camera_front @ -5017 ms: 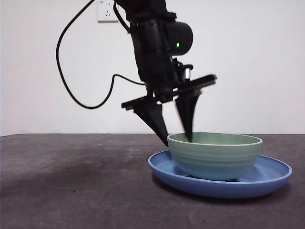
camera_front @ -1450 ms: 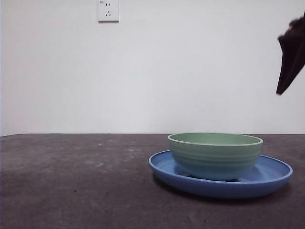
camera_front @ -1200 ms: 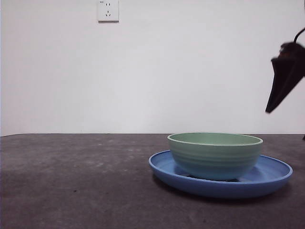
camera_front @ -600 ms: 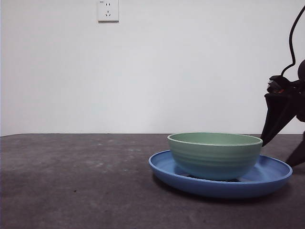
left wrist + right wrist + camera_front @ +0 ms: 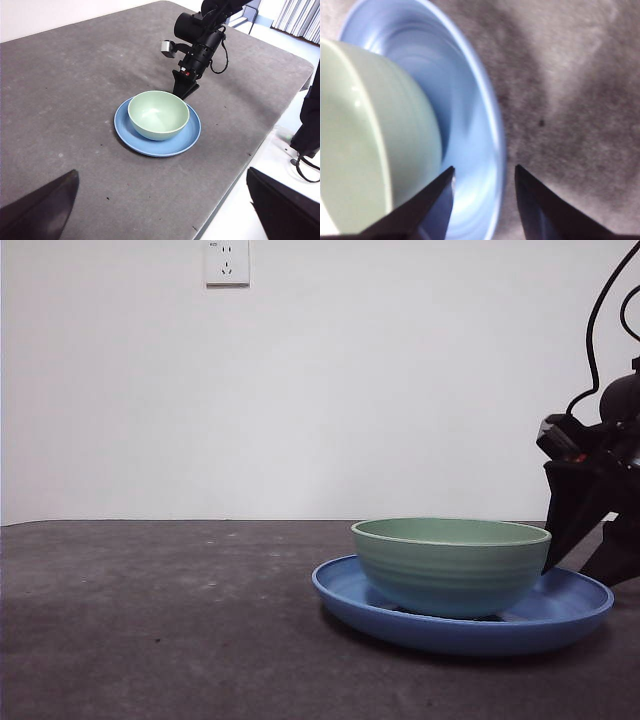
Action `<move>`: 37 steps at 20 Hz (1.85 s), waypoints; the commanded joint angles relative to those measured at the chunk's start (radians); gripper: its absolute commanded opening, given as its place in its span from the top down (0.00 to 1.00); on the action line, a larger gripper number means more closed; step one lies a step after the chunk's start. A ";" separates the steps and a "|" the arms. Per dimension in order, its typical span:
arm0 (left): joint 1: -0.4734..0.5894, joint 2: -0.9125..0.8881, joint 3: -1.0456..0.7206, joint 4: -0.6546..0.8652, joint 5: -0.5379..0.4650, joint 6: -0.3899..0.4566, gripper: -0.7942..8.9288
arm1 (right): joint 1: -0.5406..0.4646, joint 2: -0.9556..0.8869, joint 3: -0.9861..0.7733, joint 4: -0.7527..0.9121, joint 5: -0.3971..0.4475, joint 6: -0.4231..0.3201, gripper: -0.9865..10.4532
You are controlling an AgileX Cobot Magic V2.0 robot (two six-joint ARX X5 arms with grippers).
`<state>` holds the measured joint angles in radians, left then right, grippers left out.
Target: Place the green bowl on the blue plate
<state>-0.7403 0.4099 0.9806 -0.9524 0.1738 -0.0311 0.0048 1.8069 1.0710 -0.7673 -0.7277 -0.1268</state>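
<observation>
The green bowl (image 5: 450, 565) stands upright inside the blue plate (image 5: 560, 618) on the dark table. My right gripper (image 5: 587, 562) is low at the plate's right rim, open and empty. In the right wrist view its jaws (image 5: 484, 169) straddle the plate's rim (image 5: 492, 135), with the bowl (image 5: 370, 135) just beside the inner jaw. My left gripper (image 5: 161, 172) is open and empty, high above the table. From there I see the bowl (image 5: 158, 114), the plate (image 5: 150, 148) and the right gripper (image 5: 184, 90) at the plate's edge.
A white wall socket (image 5: 226, 260) is high on the back wall. The grey table (image 5: 150, 620) stretches to the left of the plate. The table's edge (image 5: 235, 175) runs near the plate in the left wrist view.
The gripper at the bowl's rim 4.8 s ago has left the front view. The right gripper has come in from the upper right and moved down to the plate's rim.
</observation>
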 commanded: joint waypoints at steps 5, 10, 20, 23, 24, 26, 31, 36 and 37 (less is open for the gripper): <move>-0.006 0.001 0.008 0.010 -0.002 0.016 0.30 | 0.006 0.049 0.016 0.008 0.047 0.004 0.86; -0.006 0.001 0.008 0.010 -0.002 0.016 0.30 | 0.008 0.049 0.016 0.008 0.047 0.009 0.91; -0.006 0.001 0.008 0.010 -0.002 0.016 0.30 | 0.048 0.048 0.157 -0.103 0.049 0.116 0.91; -0.006 0.001 0.008 0.010 -0.002 0.015 0.30 | 0.115 0.048 0.219 -0.120 0.079 0.170 0.91; -0.006 0.001 0.008 0.010 -0.002 0.016 0.30 | 0.142 0.048 0.231 -0.115 0.081 0.189 0.91; -0.006 0.001 0.008 0.010 -0.002 0.016 0.30 | 0.196 0.048 0.237 -0.072 0.082 0.243 0.91; -0.006 0.001 0.008 0.010 -0.002 0.016 0.30 | 0.310 0.051 0.236 -0.003 0.117 0.326 0.91; -0.006 0.001 0.008 0.010 -0.002 0.016 0.30 | 0.367 0.113 0.236 0.041 0.128 0.356 0.91; -0.006 0.001 0.008 0.010 -0.002 0.016 0.30 | 0.367 0.130 0.236 0.043 0.126 0.359 0.91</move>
<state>-0.7403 0.4099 0.9802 -0.9524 0.1741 -0.0311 0.3702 1.9160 1.2881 -0.7292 -0.5903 0.2153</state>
